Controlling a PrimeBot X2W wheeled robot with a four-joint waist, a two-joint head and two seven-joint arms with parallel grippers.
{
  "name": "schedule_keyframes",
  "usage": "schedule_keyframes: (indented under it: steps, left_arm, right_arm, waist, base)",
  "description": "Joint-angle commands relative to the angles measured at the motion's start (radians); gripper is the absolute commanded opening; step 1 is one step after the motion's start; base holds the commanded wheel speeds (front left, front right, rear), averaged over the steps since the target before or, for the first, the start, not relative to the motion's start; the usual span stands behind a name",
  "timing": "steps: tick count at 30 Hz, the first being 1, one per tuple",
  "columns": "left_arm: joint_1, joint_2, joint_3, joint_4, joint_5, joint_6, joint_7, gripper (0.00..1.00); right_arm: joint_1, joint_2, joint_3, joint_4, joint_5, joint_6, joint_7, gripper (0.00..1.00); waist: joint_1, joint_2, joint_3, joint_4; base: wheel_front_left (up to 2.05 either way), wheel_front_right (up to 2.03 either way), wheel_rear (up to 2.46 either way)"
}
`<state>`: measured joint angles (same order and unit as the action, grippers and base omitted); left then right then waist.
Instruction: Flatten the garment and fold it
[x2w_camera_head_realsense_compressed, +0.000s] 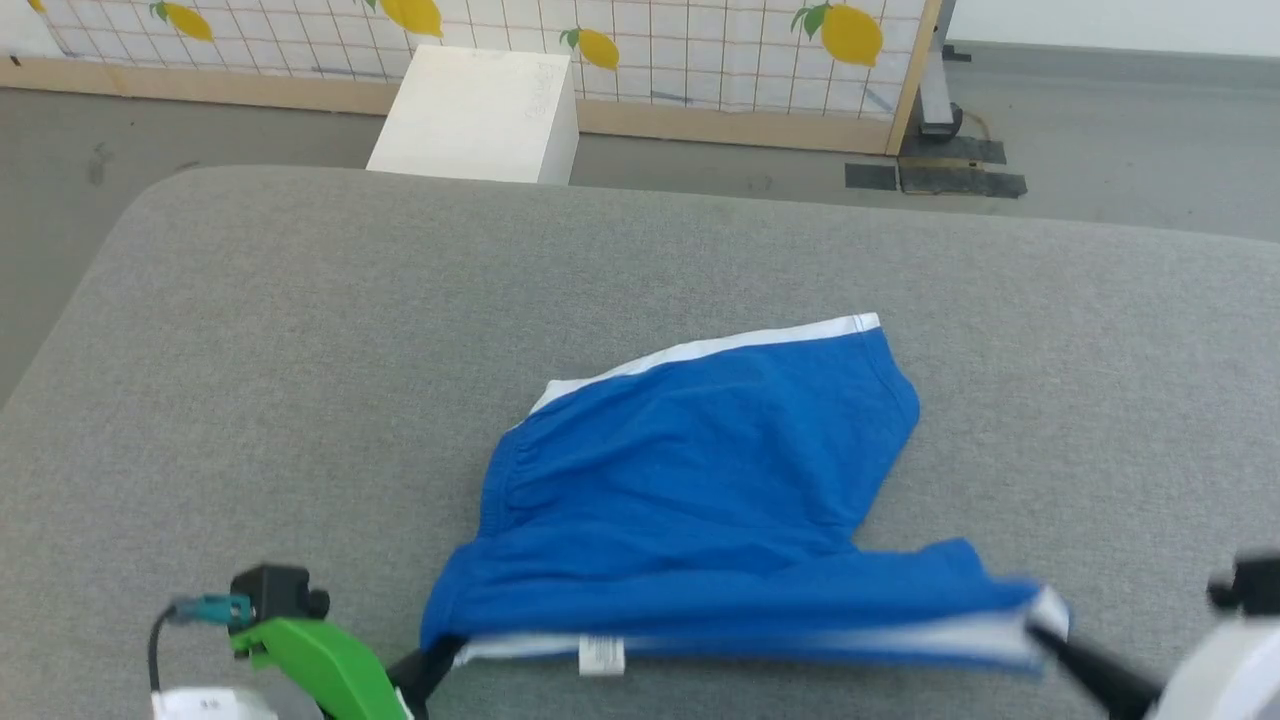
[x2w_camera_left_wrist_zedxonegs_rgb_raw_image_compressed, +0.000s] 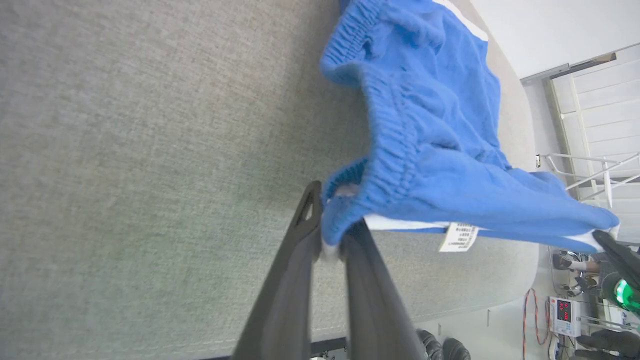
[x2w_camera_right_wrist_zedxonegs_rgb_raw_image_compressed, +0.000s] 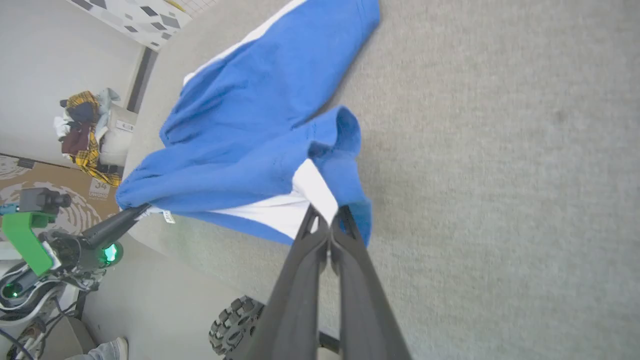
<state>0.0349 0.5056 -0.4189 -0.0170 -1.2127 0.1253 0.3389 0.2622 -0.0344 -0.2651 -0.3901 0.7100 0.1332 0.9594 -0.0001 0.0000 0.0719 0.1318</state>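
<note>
The garment (x2w_camera_head_realsense_compressed: 700, 480), royal-blue shorts with white side stripes, lies partly on the grey padded table (x2w_camera_head_realsense_compressed: 300, 350) with its near edge lifted and stretched between both grippers. My left gripper (x2w_camera_head_realsense_compressed: 440, 655) is shut on the waistband corner, seen close in the left wrist view (x2w_camera_left_wrist_zedxonegs_rgb_raw_image_compressed: 330, 245) with the gathered elastic (x2w_camera_left_wrist_zedxonegs_rgb_raw_image_compressed: 395, 145) bunched above the fingers. My right gripper (x2w_camera_head_realsense_compressed: 1040, 630) is shut on the leg hem at the white stripe (x2w_camera_right_wrist_zedxonegs_rgb_raw_image_compressed: 310, 195), its fingertips (x2w_camera_right_wrist_zedxonegs_rgb_raw_image_compressed: 327, 225) pinched together. A small white label (x2w_camera_head_realsense_compressed: 601, 655) hangs from the lifted edge.
A white box (x2w_camera_head_realsense_compressed: 480, 110) stands on the floor beyond the table's far edge, before a lemon-print partition (x2w_camera_head_realsense_compressed: 700, 50). Black floor plates (x2w_camera_head_realsense_compressed: 940, 175) lie at the far right. A pile of clothes (x2w_camera_right_wrist_zedxonegs_rgb_raw_image_compressed: 85, 130) sits off to the side in the right wrist view.
</note>
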Motion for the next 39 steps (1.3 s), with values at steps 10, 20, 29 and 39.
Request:
schedule_keyframes:
  steps: [10, 20, 29, 39]
  left_arm:
    - [-0.249, -0.007, 0.036, 0.047, -0.029, -0.019, 0.068, 0.00]
    - [-0.448, -0.043, 0.039, 0.197, -0.031, -0.095, 0.085, 0.00]
    - [-0.544, -0.072, 0.031, 0.294, -0.030, -0.162, 0.081, 0.00]
    - [-0.546, -0.093, 0.025, 0.344, -0.033, -0.188, 0.065, 1.00]
  right_arm:
    - [-0.485, -0.016, -0.011, 0.265, -0.179, -0.002, -0.058, 0.00]
    - [-0.840, -0.016, 0.051, 0.606, -0.354, -0.002, -0.209, 0.00]
    - [-1.008, -0.016, 0.104, 0.847, -0.451, -0.002, -0.338, 0.00]
    - [-1.046, -0.016, 0.148, 1.031, -0.454, -0.002, -0.411, 1.00]
  waist:
    - [0.0001, 0.0000, 0.135, 0.006]
    - [0.0001, 0.0000, 0.289, 0.016]
    - [0.0001, 0.0000, 0.364, 0.042]
    - [0.0001, 0.0000, 0.319, 0.055]
  base:
    - [0.00, 0.00, 0.00]
    - [0.00, 0.00, 0.00]
    - [0.00, 0.00, 0.00]
    - [0.00, 0.00, 0.00]
